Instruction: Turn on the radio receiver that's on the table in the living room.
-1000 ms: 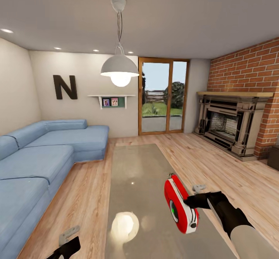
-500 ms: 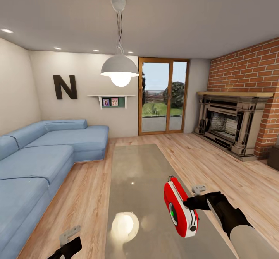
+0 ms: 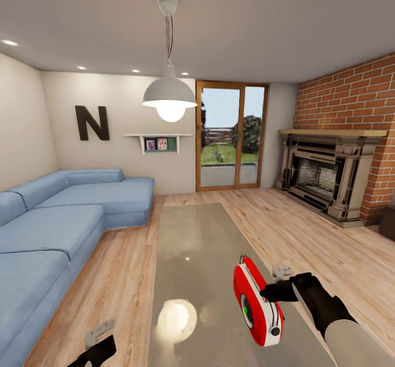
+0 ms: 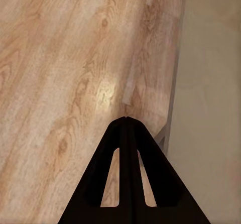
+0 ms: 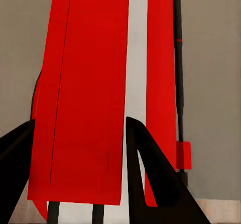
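The red radio receiver (image 3: pixel 257 300) with its white edge band stands on edge over the near right part of the glossy table (image 3: pixel 192 235), its dial facing left. My right gripper (image 3: pixel 269 292) reaches in from the right and is shut on the case. In the right wrist view the red case (image 5: pixel 90 83) sits between the two black fingers of that gripper (image 5: pixel 80 121), the thin dark handle running along one side. My left gripper (image 3: pixel 96 350) hangs low by the table's left edge; its fingers (image 4: pixel 125 128) are pressed together over the wood floor.
A blue sectional sofa (image 3: pixel 55 230) runs along the left. The brick fireplace (image 3: pixel 323 175) fills the right wall, glass doors (image 3: pixel 230 136) stand at the back, and a white pendant lamp (image 3: pixel 170 98) hangs above the table. Plank floor (image 3: pixel 307 235) lies between table and fireplace.
The radio and my right gripper have shifted slightly downward in the view, toward me. The left arm has barely moved.
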`<state>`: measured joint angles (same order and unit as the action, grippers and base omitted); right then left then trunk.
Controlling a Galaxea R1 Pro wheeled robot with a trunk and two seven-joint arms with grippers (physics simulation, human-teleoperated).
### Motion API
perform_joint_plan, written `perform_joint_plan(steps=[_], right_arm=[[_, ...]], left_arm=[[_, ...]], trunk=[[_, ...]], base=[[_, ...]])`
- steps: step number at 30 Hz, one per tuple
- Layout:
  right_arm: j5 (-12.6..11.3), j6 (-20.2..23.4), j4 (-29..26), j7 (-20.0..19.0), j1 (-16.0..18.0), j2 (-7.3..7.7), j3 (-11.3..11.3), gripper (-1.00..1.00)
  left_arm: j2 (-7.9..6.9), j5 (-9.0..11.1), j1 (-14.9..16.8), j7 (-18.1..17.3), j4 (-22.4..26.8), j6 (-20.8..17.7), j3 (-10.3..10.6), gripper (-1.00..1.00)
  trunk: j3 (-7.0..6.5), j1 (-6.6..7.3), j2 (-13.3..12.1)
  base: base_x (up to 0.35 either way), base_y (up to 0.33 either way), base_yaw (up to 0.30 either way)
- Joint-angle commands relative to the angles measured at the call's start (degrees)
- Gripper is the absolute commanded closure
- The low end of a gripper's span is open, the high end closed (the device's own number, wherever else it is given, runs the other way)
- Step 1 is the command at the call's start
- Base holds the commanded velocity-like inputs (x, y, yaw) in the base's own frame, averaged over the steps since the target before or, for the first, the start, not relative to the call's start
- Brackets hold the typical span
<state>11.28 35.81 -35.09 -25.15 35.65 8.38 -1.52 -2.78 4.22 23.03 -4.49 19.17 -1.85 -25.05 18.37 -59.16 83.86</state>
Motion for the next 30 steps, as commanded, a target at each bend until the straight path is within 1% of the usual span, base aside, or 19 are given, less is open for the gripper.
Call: perform_joint_plan(steps=[1,12,14,19,29,30], right_arm=[[-0.38,0.02,0.89,0.07,0.03,-0.02,-0.06,1.0],[-0.31,-0.04,2.13,-0.56,0.03,-0.11,-0.06,1.0],[-0.32,-0.06,2.13,-0.59,0.03,-0.32,-0.06,1.0],[-0.37,-0.07,2.19,-0.58,0.03,-0.47,-0.06,1.0],[-0.34,-0.05,3.98,-0.47,0.03,-0.64,-0.06,1.0],[-0.32,-0.04,4.3,-0.48,0.03,-0.64,-0.06,1.0]], left_arm=[[0.03,0.0,0.0,0.05,-0.01,0.0,0.0,1.0],[0.13,-0.09,0.0,0.18,-0.01,0.03,0.0,1.0],[0.14,-0.06,0.0,0.18,0.01,0.04,0.0,1.0],[-0.06,-0.01,0.0,-0.12,-0.01,0.01,0.0,1.0],[-0.03,0.0,0.0,-0.17,-0.01,0.0,0.0,1.0],[-0.03,0.0,0.0,-0.17,-0.01,0.0,0.0,1.0]], trunk=[[0.17,-0.23,0.42],[2.15,-2.64,4.83],[2.51,-3.08,5.63],[2.51,-3.08,5.63],[2.51,-3.08,5.63],[2.69,-3.3,6.04]], base=[[0.0,0.0,0.0],[0.0,0.0,0.0],[0.0,0.0,0.0],[0.0,0.0,0.0],[0.0,0.0,0.0],[0.0,0.0,0.0]])
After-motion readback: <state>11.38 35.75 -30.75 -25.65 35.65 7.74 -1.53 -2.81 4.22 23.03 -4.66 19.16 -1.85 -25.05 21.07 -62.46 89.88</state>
